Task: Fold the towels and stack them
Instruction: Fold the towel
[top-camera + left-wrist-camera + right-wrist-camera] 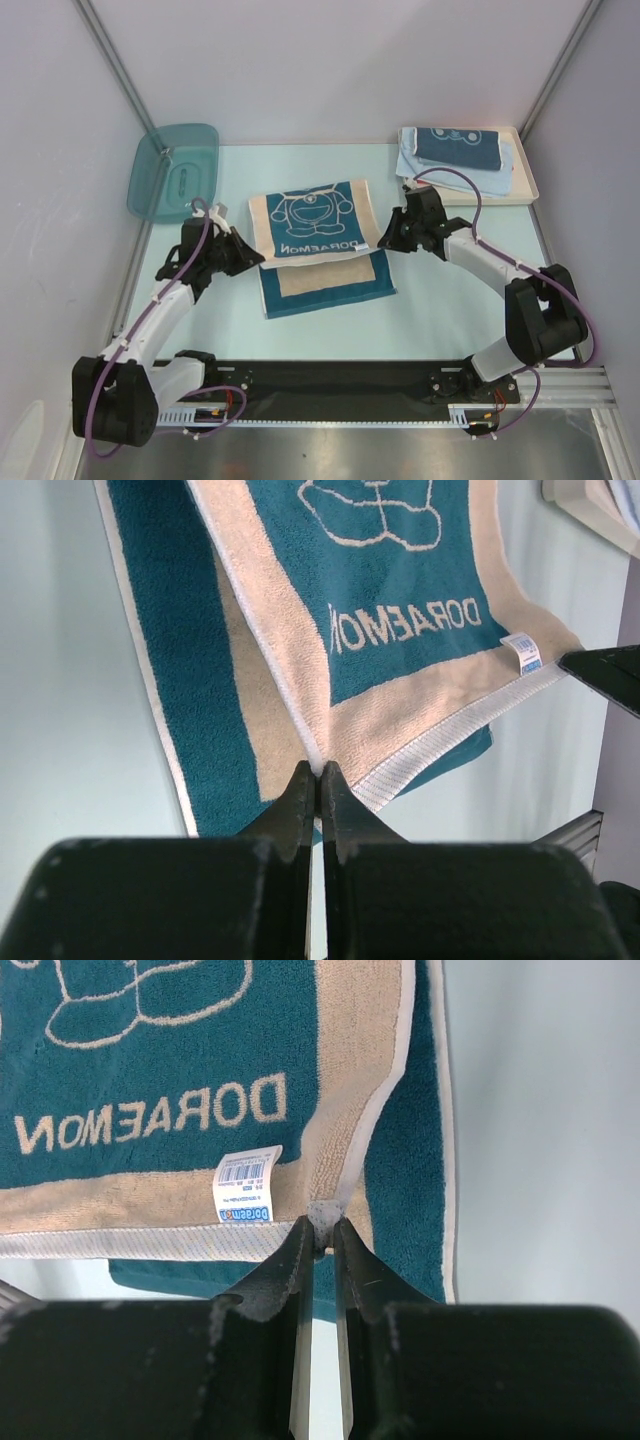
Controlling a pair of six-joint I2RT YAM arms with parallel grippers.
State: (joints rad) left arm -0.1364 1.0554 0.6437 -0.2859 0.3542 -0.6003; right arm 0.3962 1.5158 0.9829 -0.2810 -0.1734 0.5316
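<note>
The long beige, teal-bordered towel with the cartoon cat lies mid-table, its far end lifted and doubled forward over the lower layer. My left gripper is shut on the lifted end's left corner, which shows pinched between the jaws in the left wrist view. My right gripper is shut on the right corner beside the white label, as the right wrist view shows. A folded light-blue towel with a folded dark-blue towel on top lies in the cream tray.
A translucent blue plastic bin lies at the back left against the wall. The cream tray sits at the back right; its corner shows in the left wrist view. White walls close in both sides.
</note>
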